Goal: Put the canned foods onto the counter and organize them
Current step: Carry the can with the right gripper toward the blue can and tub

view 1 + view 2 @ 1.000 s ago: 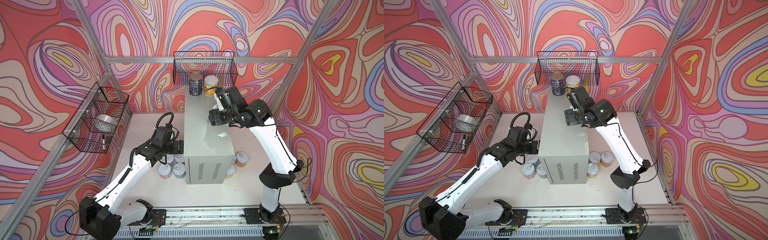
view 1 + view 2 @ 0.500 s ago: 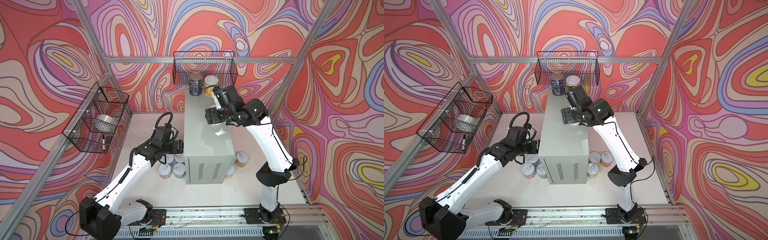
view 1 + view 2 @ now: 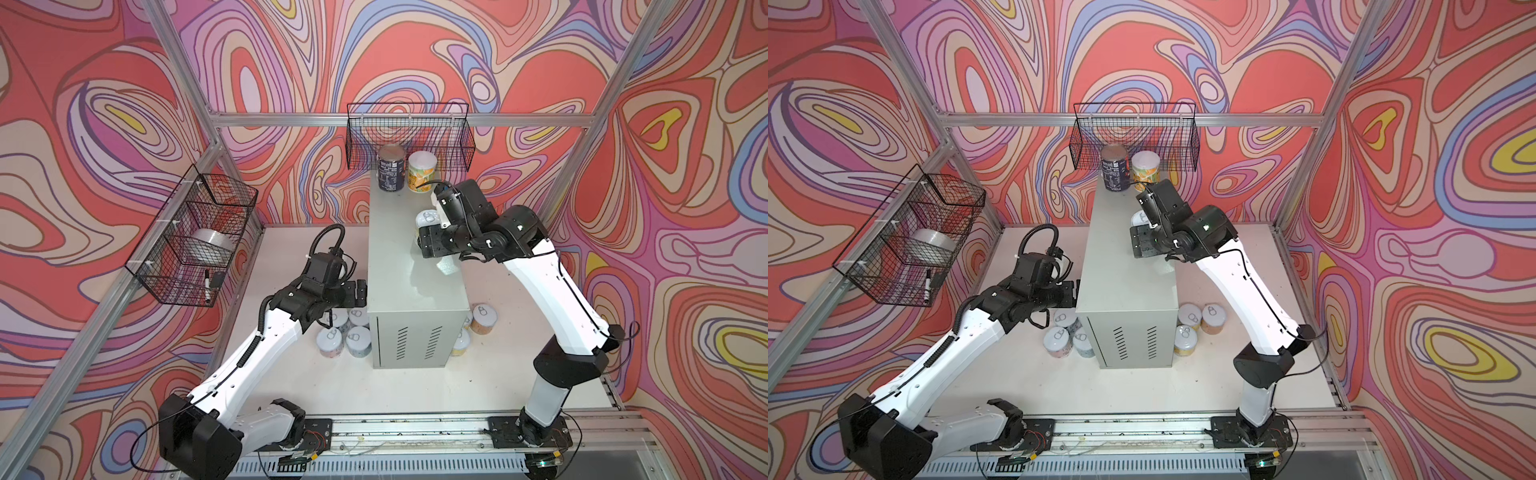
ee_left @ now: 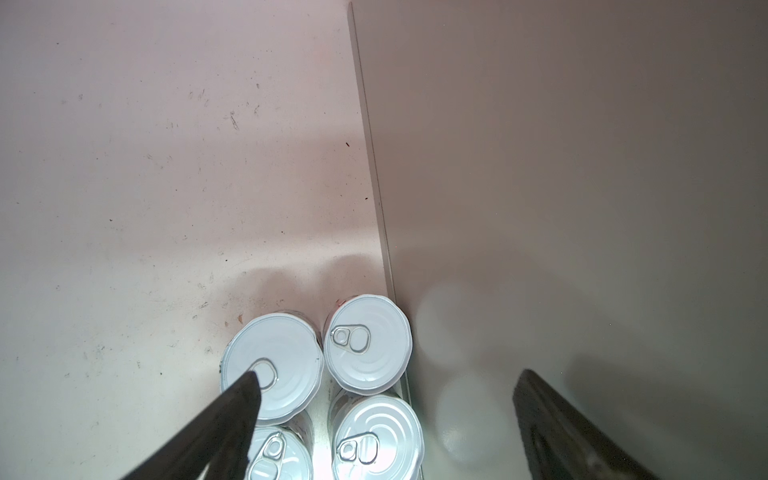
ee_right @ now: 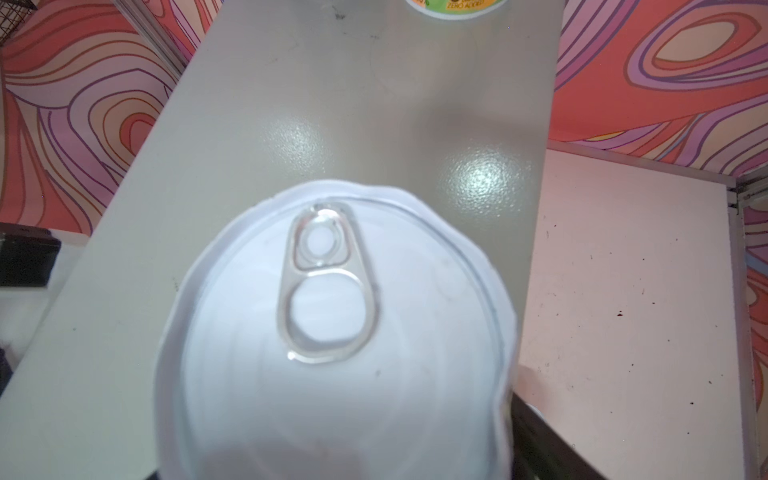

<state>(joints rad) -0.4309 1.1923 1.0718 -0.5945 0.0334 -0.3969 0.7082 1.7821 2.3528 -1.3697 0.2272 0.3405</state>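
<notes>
Right claw (image 3: 429,236) was clamped round an upright can (image 3: 427,217) at the right edge of the counter (image 3: 395,270), yellow can (image 3: 422,172) and dark can (image 3: 391,173) ahead at its far end, while the left claw (image 4: 388,374), jaws apart, hung over the spare cans (image 4: 368,343) on the table (image 3: 395,386).

White tabletop (image 3: 291,386) bears grey counter (image 3: 399,270) and loose tins (image 3: 358,340); two tins (image 3: 391,170), perhaps three, stand atop.
</notes>
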